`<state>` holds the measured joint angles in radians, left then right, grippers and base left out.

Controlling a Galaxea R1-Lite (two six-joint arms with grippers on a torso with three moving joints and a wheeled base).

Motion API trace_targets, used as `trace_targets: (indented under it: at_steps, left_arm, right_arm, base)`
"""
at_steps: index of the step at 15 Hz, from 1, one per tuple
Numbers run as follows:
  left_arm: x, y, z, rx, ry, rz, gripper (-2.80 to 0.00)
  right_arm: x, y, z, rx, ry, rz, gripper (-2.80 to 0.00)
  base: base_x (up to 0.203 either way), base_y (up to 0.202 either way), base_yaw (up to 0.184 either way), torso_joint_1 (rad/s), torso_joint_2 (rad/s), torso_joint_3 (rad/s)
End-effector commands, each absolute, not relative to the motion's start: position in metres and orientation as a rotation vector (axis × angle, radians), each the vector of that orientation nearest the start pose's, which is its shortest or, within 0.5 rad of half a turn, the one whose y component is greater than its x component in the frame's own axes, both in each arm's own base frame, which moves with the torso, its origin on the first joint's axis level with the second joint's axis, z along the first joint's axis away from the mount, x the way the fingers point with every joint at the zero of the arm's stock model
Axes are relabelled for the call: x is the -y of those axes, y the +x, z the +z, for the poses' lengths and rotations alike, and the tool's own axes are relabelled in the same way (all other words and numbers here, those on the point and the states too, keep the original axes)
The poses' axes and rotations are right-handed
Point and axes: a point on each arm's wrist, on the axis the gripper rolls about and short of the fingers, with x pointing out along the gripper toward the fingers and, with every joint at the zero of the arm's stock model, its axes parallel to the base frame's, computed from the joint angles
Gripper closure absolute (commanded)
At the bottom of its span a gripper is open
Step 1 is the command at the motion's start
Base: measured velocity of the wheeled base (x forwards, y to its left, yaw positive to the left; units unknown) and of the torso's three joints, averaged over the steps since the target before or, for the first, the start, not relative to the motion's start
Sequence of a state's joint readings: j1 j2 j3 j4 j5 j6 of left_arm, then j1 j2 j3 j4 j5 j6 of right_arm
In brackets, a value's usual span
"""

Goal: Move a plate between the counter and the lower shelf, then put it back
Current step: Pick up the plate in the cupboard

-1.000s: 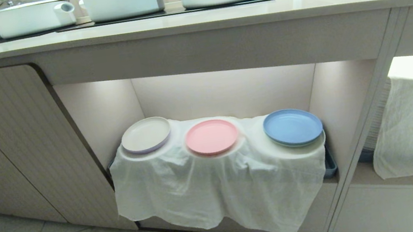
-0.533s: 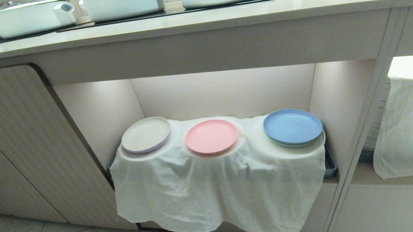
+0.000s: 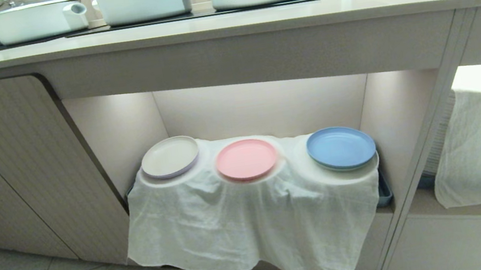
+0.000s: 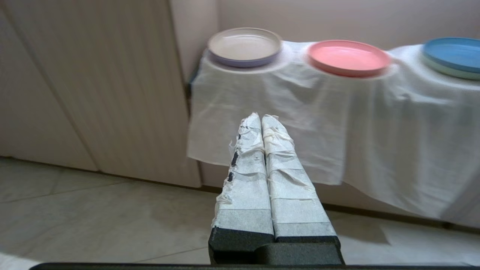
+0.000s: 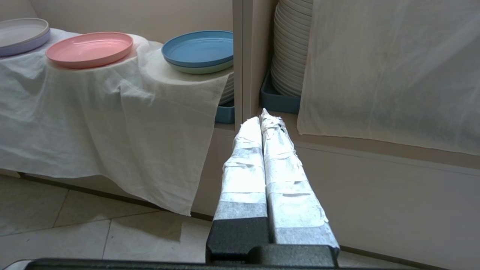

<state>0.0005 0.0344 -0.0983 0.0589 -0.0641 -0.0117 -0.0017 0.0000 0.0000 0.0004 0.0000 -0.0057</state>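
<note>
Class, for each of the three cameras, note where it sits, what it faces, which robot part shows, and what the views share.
Head view: high, looking down at the counter and lower shelf; no arm shows.
Left wrist view: low, behind the shut left gripper, facing the white cloth.
Right wrist view: low, behind the shut right gripper, facing the shelf's divider.
Shared: all show the pink plate.

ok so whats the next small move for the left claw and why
Probably open the left claw and ease it up toward the pink plate. The plate lies untouched on the middle mound of the white cloth in the lower shelf, between the cream plate and the blue plate. The claw is shut, low and short of the cloth, so it cannot grip yet.
</note>
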Motion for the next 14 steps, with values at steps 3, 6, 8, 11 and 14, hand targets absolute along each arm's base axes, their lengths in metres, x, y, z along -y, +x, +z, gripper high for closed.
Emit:
trace_targets:
  at_steps: [3, 6, 8, 11, 14]
  left_arm:
    - [0.003, -0.012, 0.137, -0.109, -0.055, -0.149, 0.0]
    - [0.004, 0.013, 0.162, -0.226, -0.121, -0.179, 0.0]
    - [0.006, 0.039, 0.18, -0.312, -0.167, -0.205, 0.0]
    - [0.01, 0.085, 0.197, -0.452, -0.244, -0.275, 0.0]
    - [0.014, 0.138, 0.19, -0.639, -0.299, -0.321, 0.0]
  right_arm:
    - [0.0, -0.023, 0.075, 0.0, -0.006, -0.002, 0.0]
    - [0.0, -0.023, 0.075, 0.0, -0.006, -0.002, 0.0]
    - [0.0, -0.023, 0.075, 0.0, -0.006, -0.002, 0.0]
    - [0.0, -0.023, 0.075, 0.0, -0.006, -0.002, 0.0]
    - [0.0, -0.023, 0.075, 0.0, -0.006, -0.002, 0.0]
  base:
    - [0.0, 0.0, 0.0, 0.0, 0.0, 0.0]
    - [0.0, 0.0, 0.0, 0.0, 0.0, 0.0]
    - [0.0, 0.0, 0.0, 0.0, 0.0, 0.0]
    - [0.0, 0.0, 0.0, 0.0, 0.0, 0.0]
    - [0.0, 0.0, 0.0, 0.0, 0.0, 0.0]
